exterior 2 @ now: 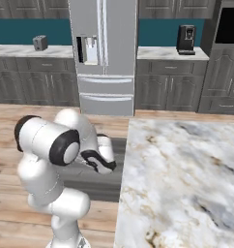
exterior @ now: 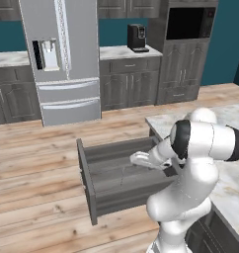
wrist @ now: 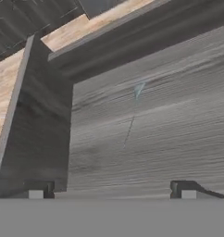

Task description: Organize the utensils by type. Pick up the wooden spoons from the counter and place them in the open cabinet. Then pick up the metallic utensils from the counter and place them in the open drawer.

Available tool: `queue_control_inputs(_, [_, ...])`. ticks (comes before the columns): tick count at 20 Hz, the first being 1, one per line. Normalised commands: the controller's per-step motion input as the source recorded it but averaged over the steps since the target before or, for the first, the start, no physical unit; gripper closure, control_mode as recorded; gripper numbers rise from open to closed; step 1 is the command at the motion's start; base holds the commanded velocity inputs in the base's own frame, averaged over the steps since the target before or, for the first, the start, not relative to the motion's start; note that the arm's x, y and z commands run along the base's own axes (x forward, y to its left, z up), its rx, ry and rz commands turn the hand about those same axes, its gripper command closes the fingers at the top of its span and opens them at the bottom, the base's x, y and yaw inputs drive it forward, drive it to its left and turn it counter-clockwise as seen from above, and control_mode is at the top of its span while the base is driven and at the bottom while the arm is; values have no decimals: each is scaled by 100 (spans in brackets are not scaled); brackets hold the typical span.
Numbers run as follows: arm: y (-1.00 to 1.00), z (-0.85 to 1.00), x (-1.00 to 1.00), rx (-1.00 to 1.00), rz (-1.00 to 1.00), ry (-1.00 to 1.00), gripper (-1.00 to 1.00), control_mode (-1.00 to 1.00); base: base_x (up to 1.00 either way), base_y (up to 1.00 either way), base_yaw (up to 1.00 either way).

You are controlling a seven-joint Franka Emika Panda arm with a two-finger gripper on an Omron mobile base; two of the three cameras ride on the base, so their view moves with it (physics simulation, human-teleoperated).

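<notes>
The open drawer (exterior: 92, 173) stands pulled out from under the marble counter (exterior: 230, 188), and my arm reaches down into it. In the hand view a slim silver-grey metal spoon (wrist: 132, 115) lies flat on the drawer's floor (wrist: 178, 129), its bowl toward the far wall. My gripper (wrist: 112, 193) hangs open above the drawer floor with nothing between its fingertips (wrist: 36, 193); the spoon lies apart from them. From the left base the hand (exterior: 139, 159) sits inside the drawer box. The wooden spoons and the open cabinet are out of view.
The counter (exterior 2: 186, 174) fills the right side beside the arm. A steel fridge (exterior: 62, 59) stands across the wooden floor, with a coffee machine (exterior: 137, 37), a wall oven (exterior: 188, 22) and dark grey floor cabinets (exterior: 129, 84) along the back.
</notes>
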Motion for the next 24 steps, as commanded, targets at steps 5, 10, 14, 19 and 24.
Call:
queue_control_inputs(5, [47,100,-10,20,-48,-41,-100,-100,0,0,0])
queue_control_inputs(10, [12,94,-18,19,-49,-35,-100,-100,0,0,0])
queue_control_inputs(14, [-8,68,-3,30,-55,-35,-100,-100,0,0,0])
queue_control_inputs(19, [-27,100,-15,50,-22,-42,-100,-100,0,0,0])
queue_control_inputs(24, [-32,100,-54,60,-1,-35,-100,-100,0,0,0])
